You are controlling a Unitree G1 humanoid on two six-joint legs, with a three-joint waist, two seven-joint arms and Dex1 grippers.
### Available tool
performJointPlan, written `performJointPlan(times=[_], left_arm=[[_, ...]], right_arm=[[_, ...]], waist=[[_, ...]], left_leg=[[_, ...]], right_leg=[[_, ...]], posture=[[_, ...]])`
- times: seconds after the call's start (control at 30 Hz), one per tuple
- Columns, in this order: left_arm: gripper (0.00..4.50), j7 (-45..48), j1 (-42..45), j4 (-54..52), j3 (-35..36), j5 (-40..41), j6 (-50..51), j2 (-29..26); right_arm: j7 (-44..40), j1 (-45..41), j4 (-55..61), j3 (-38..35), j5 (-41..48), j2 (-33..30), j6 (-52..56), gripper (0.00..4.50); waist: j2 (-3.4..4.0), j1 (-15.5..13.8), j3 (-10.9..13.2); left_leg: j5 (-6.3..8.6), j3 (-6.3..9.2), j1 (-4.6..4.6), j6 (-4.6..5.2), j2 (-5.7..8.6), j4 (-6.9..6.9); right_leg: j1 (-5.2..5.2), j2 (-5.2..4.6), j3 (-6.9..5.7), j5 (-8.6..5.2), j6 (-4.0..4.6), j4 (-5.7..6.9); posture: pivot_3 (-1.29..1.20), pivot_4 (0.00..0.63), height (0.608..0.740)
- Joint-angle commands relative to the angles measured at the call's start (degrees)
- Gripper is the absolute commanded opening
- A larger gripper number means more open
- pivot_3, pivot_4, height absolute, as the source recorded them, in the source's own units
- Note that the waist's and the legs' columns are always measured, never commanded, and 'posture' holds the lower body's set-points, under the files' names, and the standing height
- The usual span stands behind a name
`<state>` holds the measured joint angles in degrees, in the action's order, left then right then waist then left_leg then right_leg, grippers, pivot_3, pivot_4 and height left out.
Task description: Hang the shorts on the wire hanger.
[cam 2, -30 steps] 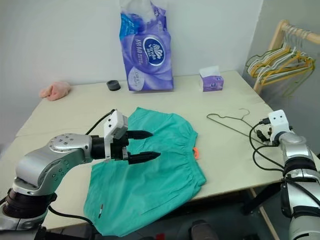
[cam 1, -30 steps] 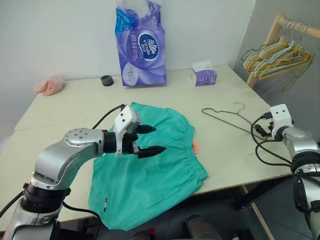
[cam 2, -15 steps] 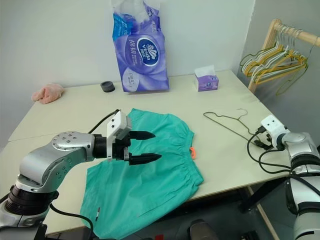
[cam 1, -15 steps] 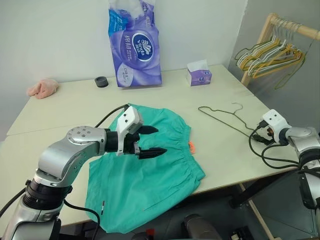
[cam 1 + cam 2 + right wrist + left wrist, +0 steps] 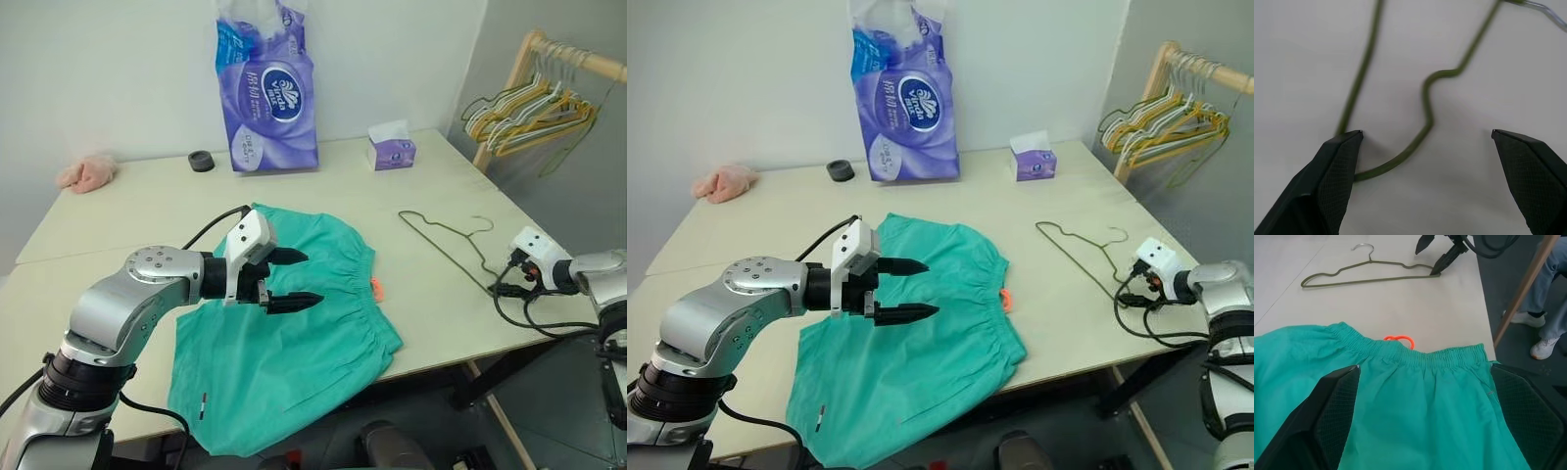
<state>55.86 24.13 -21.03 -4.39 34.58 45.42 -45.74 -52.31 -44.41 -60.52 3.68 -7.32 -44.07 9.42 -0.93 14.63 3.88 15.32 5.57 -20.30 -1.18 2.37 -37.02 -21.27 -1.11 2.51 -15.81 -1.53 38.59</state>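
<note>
A beige table (image 5: 147, 211) by a white wall (image 5: 108, 69) carries the shorts (image 5: 294, 343) and wire hanger (image 5: 446, 245); both claws gape wide.

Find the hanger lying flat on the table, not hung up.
The single olive-green wire hanger, beside the shorts. The other hangers hang bunched on the wooden rack.

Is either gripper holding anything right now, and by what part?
Nothing is held. The left gripper hovers open over the shorts; the right gripper stands open around the hanger's corner on the table.

Both hands (image 5: 277, 279) (image 5: 1436, 253) spread wide, empty.
</note>
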Motion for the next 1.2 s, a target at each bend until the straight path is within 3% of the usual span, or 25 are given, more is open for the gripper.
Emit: performJointPlan(times=[0.03,0.33,0.37,0.43,0.63,0.8,1.07,1.2], left_arm=[[4.48,0.2,1.0,0.3,1.1,-0.4,-1.6,0.2],[4.48,0.1,1.0,0.1,1.2,-0.4,-1.8,0.7],[4.5,0.2,1.0,0.1,1.3,-0.3,-1.8,0.6],[4.5,0.3,0.9,0.0,1.5,-0.2,-1.9,0.6],[4.5,0.3,1.0,0.1,1.8,-0.2,-2.0,0.5],[4.5,0.2,0.8,0.1,2.1,-0.3,-2.2,0.4],[4.5,-1.3,0.9,1.5,3.4,-0.7,-2.3,0.7],[4.5,-3.6,2.1,4.9,5.5,-1.4,-2.4,1.3]], right_arm=[[10.2,-2.8,-4.2,-4.7,3.0,2.8,4.3,4.5],[10.9,-2.7,-6.8,-5.3,3.5,6.1,7.7,4.5],[10.4,-2.6,-7.0,-5.0,3.3,6.3,8.3,4.33],[8.6,-2.0,-7.0,-3.8,2.5,6.7,9.4,3.93],[6.5,-0.6,-5.6,-1.2,1.6,8.0,11.0,1.8],[8.8,-0.9,-5.4,-3.6,3.9,9.5,14.4,0.04],[11.0,-2.3,1.0,-6.7,6.0,9.6,12.2,0.04],[6.9,0.3,13.7,-4.7,6.5,9.4,8.6,0.04]], waist=[[0.0,0.2,0.0],[-0.07,0.3,0.0],[-0.07,0.3,0.0],[-0.11,0.3,-0.1],[-0.57,0.3,-0.4],[-1.22,0.2,-0.8],[-1.21,0.2,-0.8],[-0.46,0.2,-0.3]], left_leg=[[0.0,-0.01,0.0,0.0,0.0,0.0],[0.01,-0.03,0.0,0.01,0.01,0.02],[0.01,-0.03,0.0,0.01,0.0,0.02],[0.01,-0.02,0.0,0.01,-0.01,0.02],[0.02,0.05,0.01,0.01,-0.03,0.02],[0.05,0.14,0.17,-0.04,-0.08,0.03],[0.1,0.07,0.23,-0.1,-0.08,0.03],[0.1,-0.04,0.13,-0.1,-0.04,0.02]], right_leg=[[0.0,0.0,0.01,0.04,0.07,0.0],[0.0,0.01,0.02,0.04,0.08,-0.02],[0.0,0.01,0.02,0.04,0.08,-0.02],[0.0,0.01,0.01,0.04,0.08,-0.02],[0.02,0.02,-0.04,0.04,0.07,-0.02],[0.18,0.07,-0.11,0.04,0.08,-0.06],[0.24,0.07,-0.02,0.03,0.08,-0.14],[0.11,0.05,0.08,-0.12,-0.2,-0.1]], posture=[[-0.27,0.044,0.74],[-0.25,0.044,0.74],[-0.25,0.044,0.74],[-0.25,0.044,0.74],[-0.25,0.043,0.74],[-0.25,0.043,0.74],[-0.25,0.04,0.74],[-0.25,0.043,0.74]])
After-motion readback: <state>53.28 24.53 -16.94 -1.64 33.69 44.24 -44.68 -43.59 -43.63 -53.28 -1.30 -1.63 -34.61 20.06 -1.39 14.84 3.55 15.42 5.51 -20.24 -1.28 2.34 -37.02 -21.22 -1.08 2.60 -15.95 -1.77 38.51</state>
